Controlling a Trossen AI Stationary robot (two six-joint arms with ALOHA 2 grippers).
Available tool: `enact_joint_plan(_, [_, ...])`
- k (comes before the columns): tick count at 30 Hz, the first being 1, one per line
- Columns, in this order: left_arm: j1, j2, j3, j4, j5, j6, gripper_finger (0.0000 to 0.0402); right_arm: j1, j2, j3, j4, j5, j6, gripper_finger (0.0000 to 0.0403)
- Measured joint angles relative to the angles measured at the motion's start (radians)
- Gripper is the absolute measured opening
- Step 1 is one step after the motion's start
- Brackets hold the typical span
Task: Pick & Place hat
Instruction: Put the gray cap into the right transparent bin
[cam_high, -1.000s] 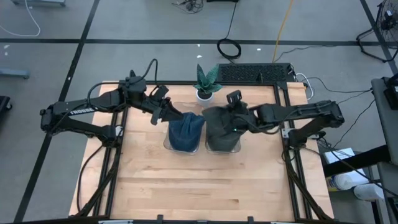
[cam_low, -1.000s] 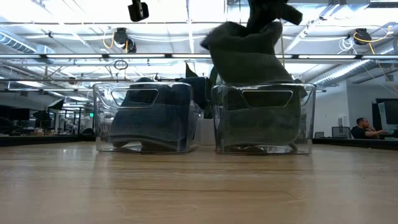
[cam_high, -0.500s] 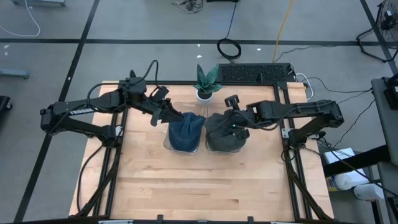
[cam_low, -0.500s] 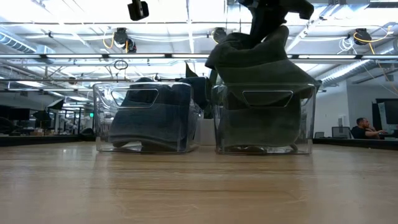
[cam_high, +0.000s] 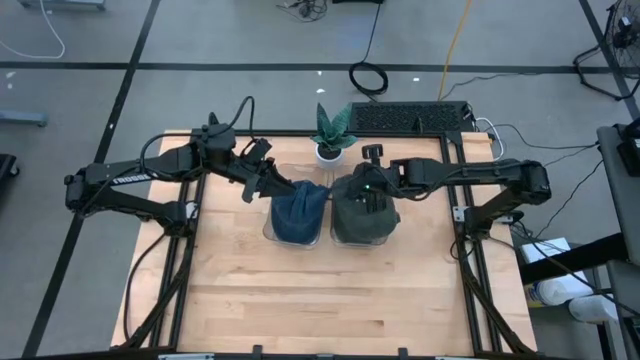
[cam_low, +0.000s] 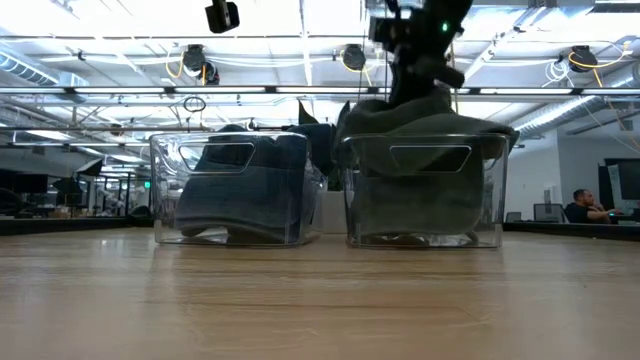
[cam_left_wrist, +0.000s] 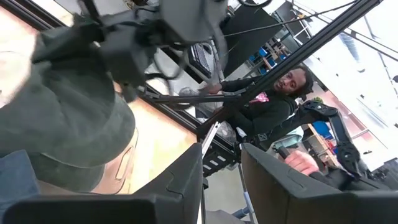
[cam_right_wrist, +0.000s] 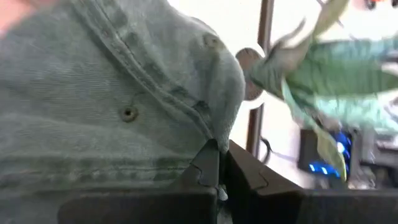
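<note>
Desk (cam_high: 320, 290) of pale wood, both arms reaching toward its middle from opposite sides. Left end effector (cam_high: 268, 181) is held over the upper left corner of the left clear bin (cam_low: 236, 189), high above the blue hat (cam_high: 299, 210) stuffed inside that bin; in its wrist view the two dark fingers (cam_left_wrist: 186, 180) stand apart with a clear gap and nothing between them. Small potted plant (cam_high: 331, 130) stands just behind the two bins, near the far desk edge. Right clear bin (cam_low: 424, 192) sits touching or just beside the left one and holds the dark olive-green hat (cam_high: 362, 213), which bulges above the rim in the low view. Right end effector (cam_high: 368, 186) is down on top of that green hat, over the right bin; its wrist view shows the fingers (cam_right_wrist: 210, 163) pressed nearly together, pinching a fold of green cloth (cam_right_wrist: 112, 93). Person (cam_low: 584, 207) seated far off in the room at the low view's right edge.
</note>
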Motion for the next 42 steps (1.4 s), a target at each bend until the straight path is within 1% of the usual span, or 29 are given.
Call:
enact_joint_plan(1, [0.0,0.0,0.0,0.0,0.0,0.0,0.0118,-0.013,0.0,-0.014,0.006,0.011,0.001,0.0])
enact_joint_plan(3, [0.0,0.0,0.0,0.0,0.0,0.0,0.0118,-0.043,0.0,-0.035,0.008,-0.011,0.014,0.0])
enact_joint_plan(6, [0.0,0.0,0.0,0.0,0.0,0.0,0.0118,-0.08,0.0,-0.071,0.008,-0.111,0.023,0.0])
enact_joint_plan(8, [0.0,0.0,0.0,0.0,0.0,0.0,0.0118,-0.09,0.0,-0.094,0.01,-0.148,0.023,0.0])
enact_joint_plan(14, [0.0,0.0,0.0,0.0,-0.003,0.002,0.0118,-0.086,0.0,-0.15,0.077,-0.152,0.01,0.0001])
enact_joint_plan(18, [0.0,0.0,0.0,0.0,-0.003,0.006,0.0118,-0.084,0.0,-0.157,0.084,-0.204,0.002,0.0009])
enact_joint_plan(19, [0.0,0.0,0.0,0.0,-0.003,0.006,0.0118,-0.081,0.0,-0.157,0.088,-0.199,-0.003,0.0015])
enact_joint_plan(22, [0.0,0.0,0.0,0.0,-0.003,0.006,0.0118,-0.071,-0.02,-0.157,0.1,-0.139,-0.005,0.0043])
enact_joint_plan(24, [0.0,0.0,0.0,0.0,-0.003,0.006,0.0118,-0.064,-0.045,-0.157,0.112,-0.117,-0.005,0.0071])
enact_joint_plan(29, [0.0,0.0,0.0,-0.006,-0.002,0.017,0.0118,-0.047,-0.126,-0.157,0.106,-0.12,0.027,0.0157])
enact_joint_plan(32, [0.0,0.0,0.0,-0.006,-0.002,0.021,0.0118,-0.023,-0.185,-0.157,0.077,-0.119,0.086,0.0195])
enact_joint_plan(35, [0.0,0.0,0.0,-0.006,-0.002,0.021,0.0118,0.013,-0.239,-0.157,0.005,-0.12,0.162,0.0213])
enact_joint_plan(37, [0.0,0.0,0.0,-0.006,-0.002,0.021,0.0118,0.041,-0.269,-0.157,-0.061,-0.121,0.206,0.0215])
enact_joint_plan(39, [0.0,0.0,0.0,-0.006,-0.002,0.021,0.0118,0.069,-0.293,-0.157,-0.165,-0.126,0.26,0.021])
enact_joint_plan(42, [0.0,0.0,0.0,-0.005,-0.002,0.021,0.0118,0.098,-0.309,-0.157,-0.303,-0.182,0.347,0.0189])
